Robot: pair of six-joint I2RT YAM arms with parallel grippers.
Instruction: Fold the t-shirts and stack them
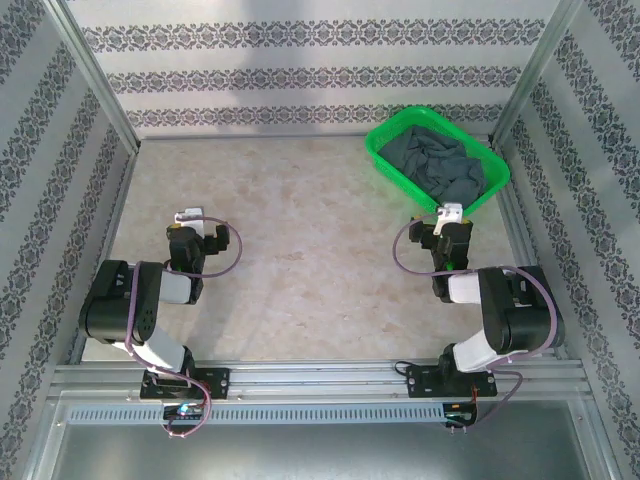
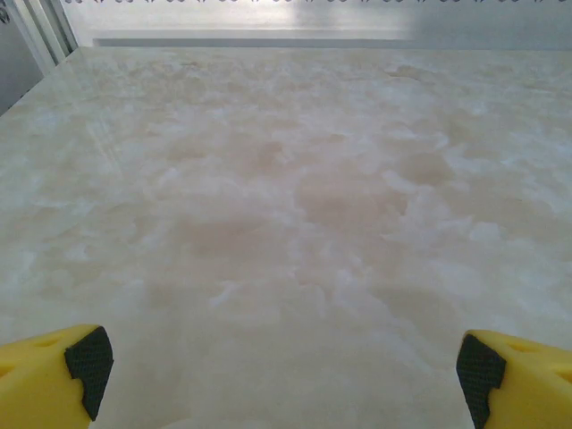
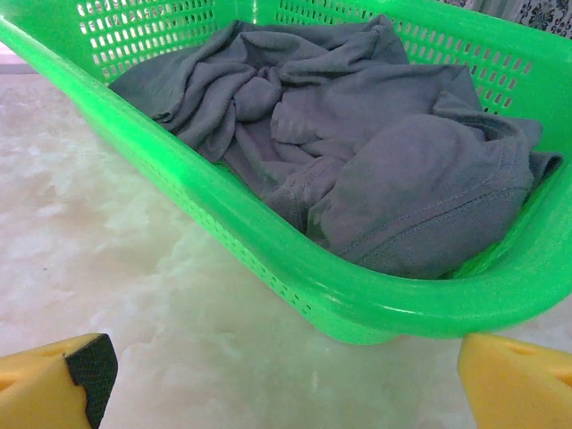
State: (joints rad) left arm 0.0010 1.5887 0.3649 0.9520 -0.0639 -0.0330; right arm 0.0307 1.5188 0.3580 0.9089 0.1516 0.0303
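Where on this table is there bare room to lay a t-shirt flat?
The whole tabletop between the left gripper and right gripper is bare, back to the wall. The far right corner is crowded: the green basket holds crumpled t-shirts.

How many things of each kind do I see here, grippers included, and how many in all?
Basket: 1
Heap of t-shirts: 1 (the shirts in it cannot be counted)
Grippers: 2 (left gripper, right gripper)
Total: 4

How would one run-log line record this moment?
folding: not begun | dark slate-grey fabric t-shirts: crumpled in bright green plastic mesh basket | left gripper: open | right gripper: open, near basket
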